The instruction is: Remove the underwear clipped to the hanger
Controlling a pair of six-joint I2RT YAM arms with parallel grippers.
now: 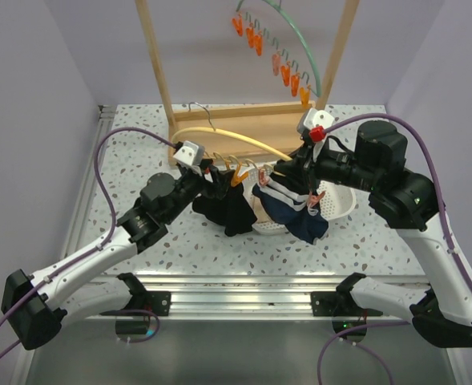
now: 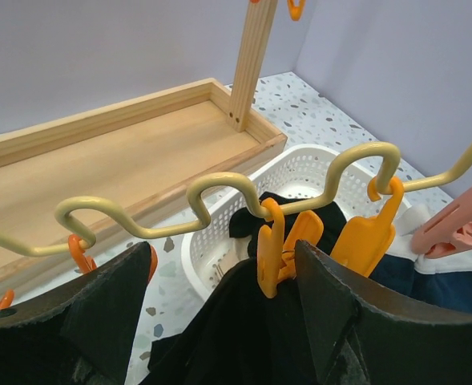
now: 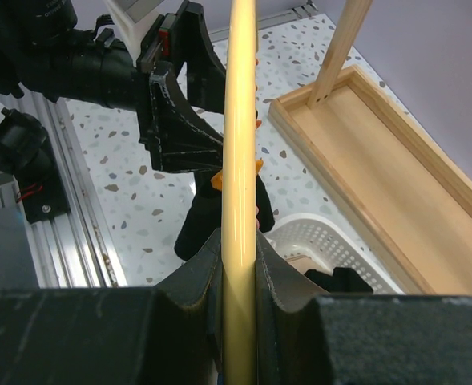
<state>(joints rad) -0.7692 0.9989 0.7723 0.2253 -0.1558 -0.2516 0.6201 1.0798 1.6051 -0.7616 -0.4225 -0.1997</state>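
Observation:
A cream wavy hanger (image 2: pixel 219 186) hangs low over the table with orange clips (image 2: pixel 271 250). Black underwear (image 2: pixel 244 329) hangs from one clip, and it also shows in the top view (image 1: pixel 227 210). Navy underwear with white trim (image 1: pixel 296 210) hangs from a pink clip (image 2: pixel 458 226) to its right. My left gripper (image 2: pixel 222 257) is open, its fingers (image 2: pixel 348 313) on either side of the orange clip and the black cloth. My right gripper (image 3: pixel 240 241) is shut on the hanger's bar (image 3: pixel 240 120) and holds it up. More black cloth (image 2: pixel 316 212) lies in the basket.
A white perforated basket (image 1: pixel 338 202) stands under the hanger's right half. A wooden rack with a tray base (image 1: pixel 244 128) stands behind it. A green hanger with orange and pink clips (image 1: pixel 277 58) hangs from the rack's top. The aluminium rail (image 1: pixel 244 285) runs along the near edge.

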